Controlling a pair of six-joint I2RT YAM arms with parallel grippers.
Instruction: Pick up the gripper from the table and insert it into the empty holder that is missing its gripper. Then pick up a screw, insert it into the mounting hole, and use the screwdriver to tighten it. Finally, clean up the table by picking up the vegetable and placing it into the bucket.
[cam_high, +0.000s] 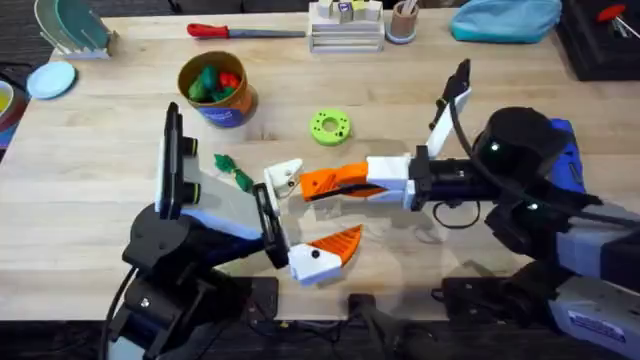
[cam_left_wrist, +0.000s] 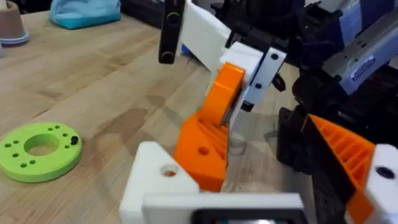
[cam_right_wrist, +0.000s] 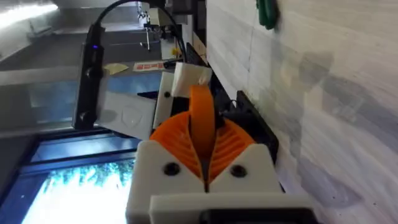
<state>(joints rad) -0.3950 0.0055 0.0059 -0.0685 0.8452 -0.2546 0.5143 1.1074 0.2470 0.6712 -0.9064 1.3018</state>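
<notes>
table (cam_high: 500, 90) wide open so you've got room; bucket (cam_high: 222, 100) parked far back for cleanup; left gripper (cam_high: 300, 222) splayed apart, bare holder (cam_high: 283, 178) presented; right gripper (cam_high: 345, 183) clamped on gripper (cam_right_wrist: 201, 124), lined up at holder; vegetable (cam_high: 235, 172) beside left arm

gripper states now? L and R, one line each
Left gripper: open, nothing gripped; its bare white holder meets the orange piece.
Right gripper: shut on the gripper, the orange finger tip, at that holder.
</notes>
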